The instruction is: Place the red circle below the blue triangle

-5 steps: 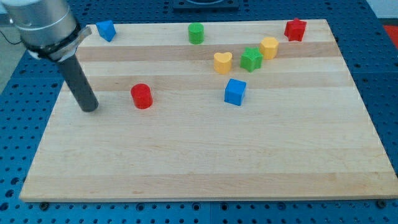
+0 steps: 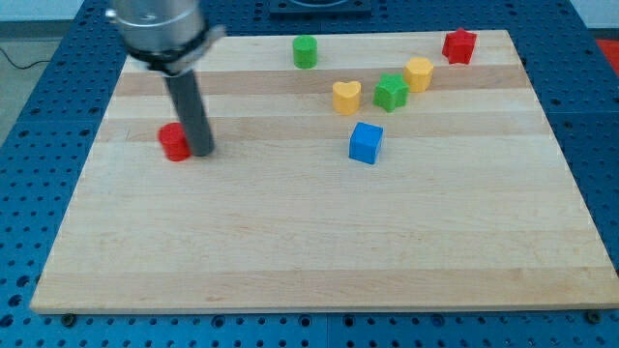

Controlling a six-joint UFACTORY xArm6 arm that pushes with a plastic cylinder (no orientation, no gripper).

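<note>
The red circle lies on the wooden board in its left part. My tip rests on the board, touching the red circle's right side. The blue triangle is not visible; the arm's body covers the board's top left corner.
A green cylinder stands at the view's top centre. A yellow heart, a green star and a yellow hexagon form a cluster at the upper right. A red star sits in the top right corner. A blue cube lies near the middle.
My tip has gone from the red circle's left to its right side. The red circle has slid left. The arm now hides the blue triangle.
</note>
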